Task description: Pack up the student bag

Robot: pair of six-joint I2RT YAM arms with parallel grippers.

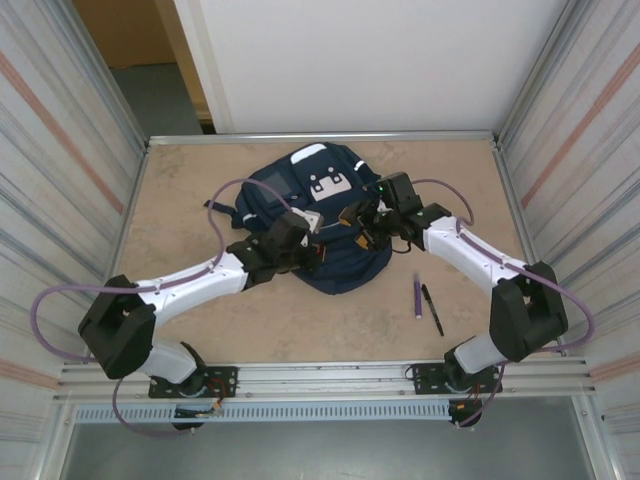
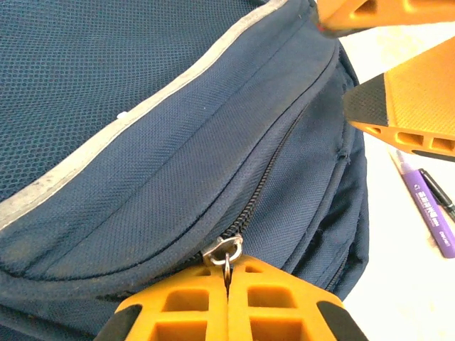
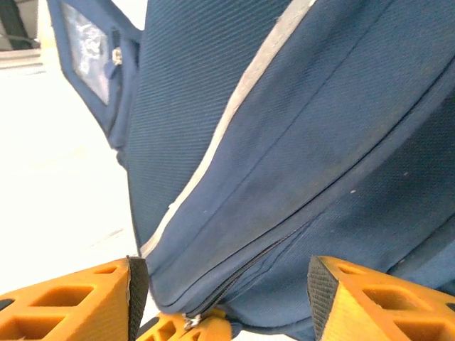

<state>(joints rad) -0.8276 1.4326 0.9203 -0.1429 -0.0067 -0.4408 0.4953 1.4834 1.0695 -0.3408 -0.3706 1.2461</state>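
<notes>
We see the large navy-blue fabric backpack (image 1: pixel 322 225) lying mid-table on the beige stone-look tabletop (image 1: pixel 190 190), between corrugated metal walls (image 1: pixel 55 150) and a white back wall (image 1: pixel 380 60). Our left gripper (image 2: pixel 227 275) pinches its metal zipper pull (image 2: pixel 223 251); our right gripper (image 3: pixel 220 284) stands spread over its edge

Matt woven cloth student bag (image 2: pixel 142 106); shiny metal zipper pull (image 2: pixel 226 253)

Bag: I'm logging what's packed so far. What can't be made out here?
- Contents: hidden by the fabric of the bag, every view.
- Zipper past the pull: left wrist view, behind the shut left gripper.
- Bag's middle: top view, under the left arm and right arm.
- Pens: print too small, top view; cut by the edge, left wrist view.
</notes>
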